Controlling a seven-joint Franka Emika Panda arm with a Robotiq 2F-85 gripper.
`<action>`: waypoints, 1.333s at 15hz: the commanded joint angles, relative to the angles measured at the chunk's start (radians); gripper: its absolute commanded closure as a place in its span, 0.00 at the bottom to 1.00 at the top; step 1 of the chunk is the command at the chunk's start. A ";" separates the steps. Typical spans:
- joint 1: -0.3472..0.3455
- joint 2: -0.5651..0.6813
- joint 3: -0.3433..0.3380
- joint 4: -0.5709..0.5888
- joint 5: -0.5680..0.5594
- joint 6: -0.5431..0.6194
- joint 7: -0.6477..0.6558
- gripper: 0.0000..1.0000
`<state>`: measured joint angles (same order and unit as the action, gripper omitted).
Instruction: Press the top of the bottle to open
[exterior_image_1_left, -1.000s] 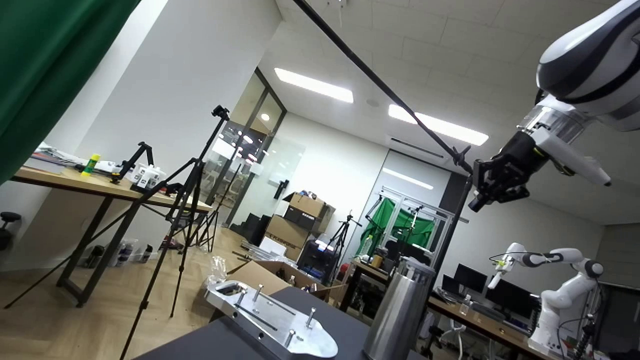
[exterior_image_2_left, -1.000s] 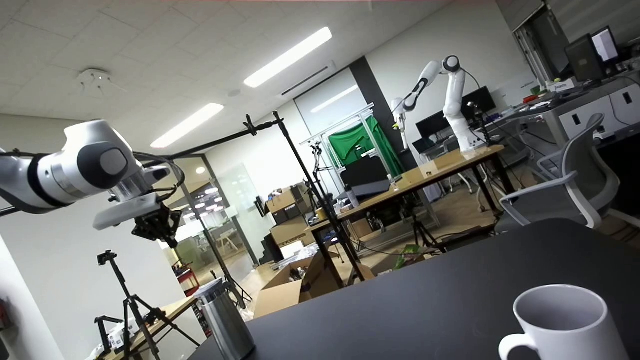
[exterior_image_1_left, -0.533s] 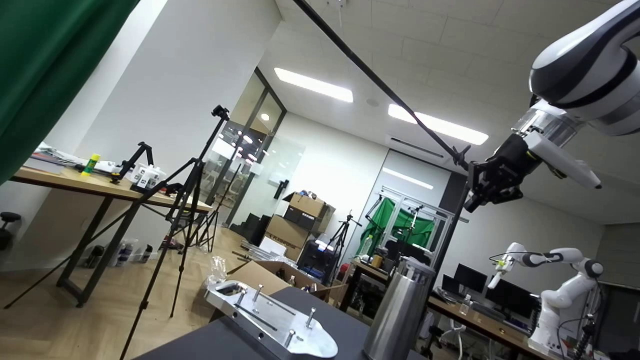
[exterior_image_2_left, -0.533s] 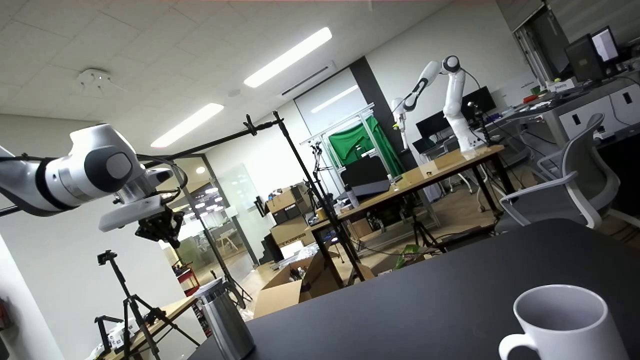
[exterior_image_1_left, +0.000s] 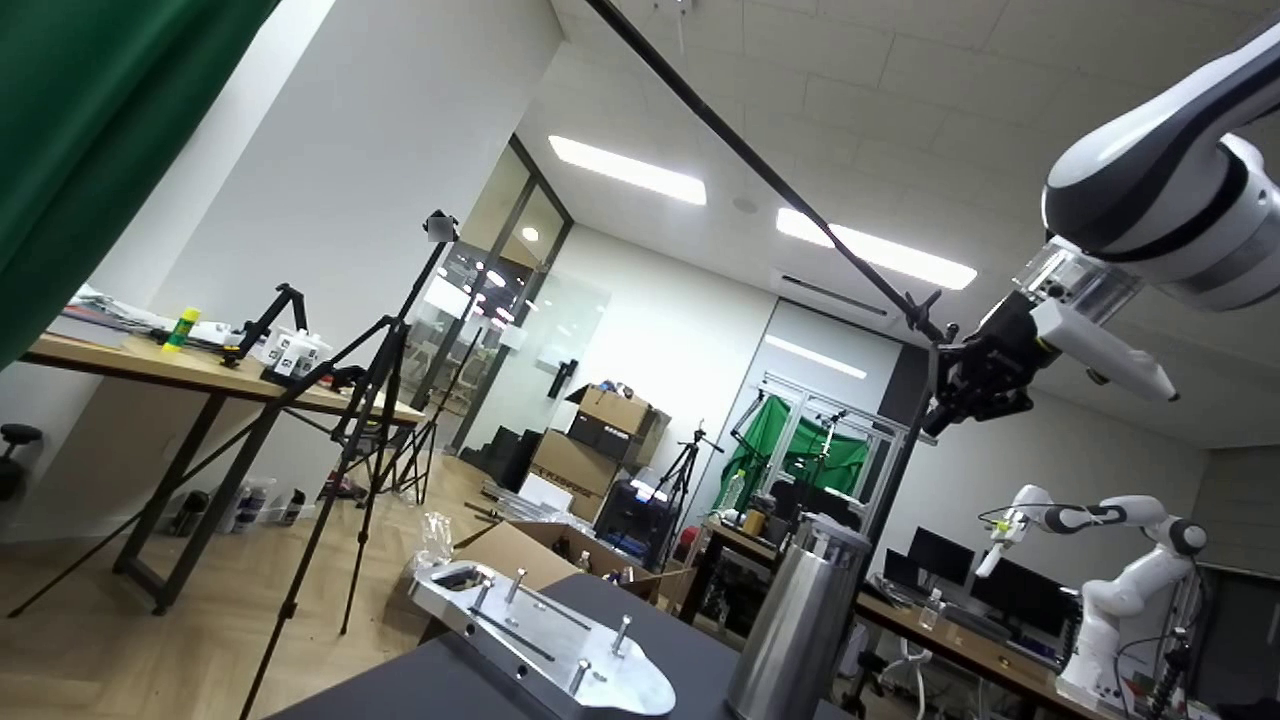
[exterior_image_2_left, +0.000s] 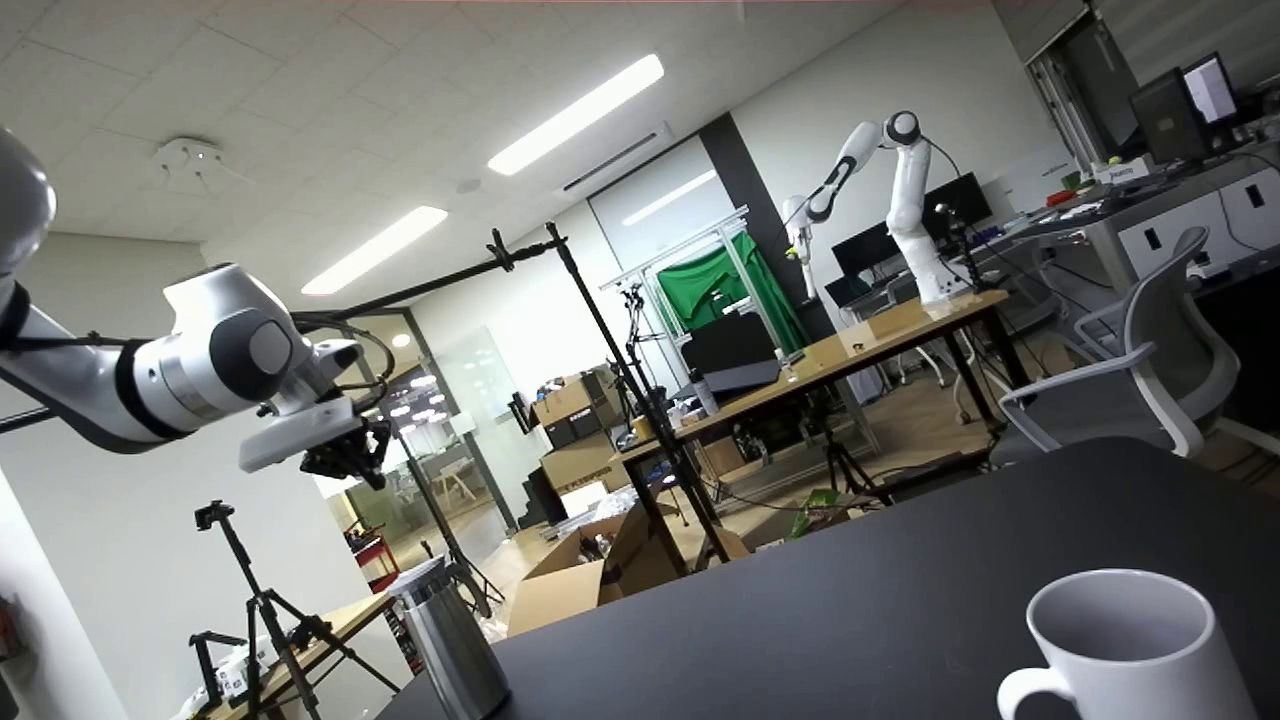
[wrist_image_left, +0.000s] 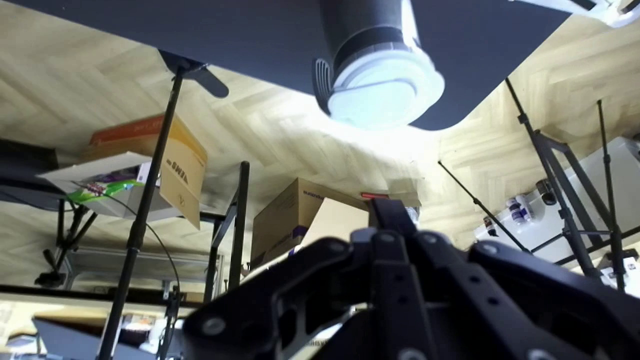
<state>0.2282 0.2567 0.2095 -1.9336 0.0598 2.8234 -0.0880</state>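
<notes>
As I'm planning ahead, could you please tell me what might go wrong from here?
A press from the closed gripper could land off-centre and tip the bottle, which seems near the edge of the table. In the wrist view, glare partly washes out the top of the bottle, so where to press may be hard to judge.

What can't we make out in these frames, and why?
Base of the bottle: partly cut off by the lower edge in both exterior views; beyond the upper edge in the wrist view.
Top of the bottle, wrist view: fine detail washed out by glare.
Foot of the white mug, in an exterior view: cut off by the lower edge.
Fingers, in an exterior view: too small and dark to separate.
</notes>
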 joint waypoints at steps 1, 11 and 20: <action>0.002 0.146 0.007 0.141 -0.036 0.066 -0.006 1.00; 0.018 0.350 0.060 0.325 -0.012 -0.080 -0.006 1.00; 0.036 0.421 0.054 0.401 -0.015 -0.147 0.003 1.00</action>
<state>0.2566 0.6488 0.2677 -1.5914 0.0407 2.7246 -0.0983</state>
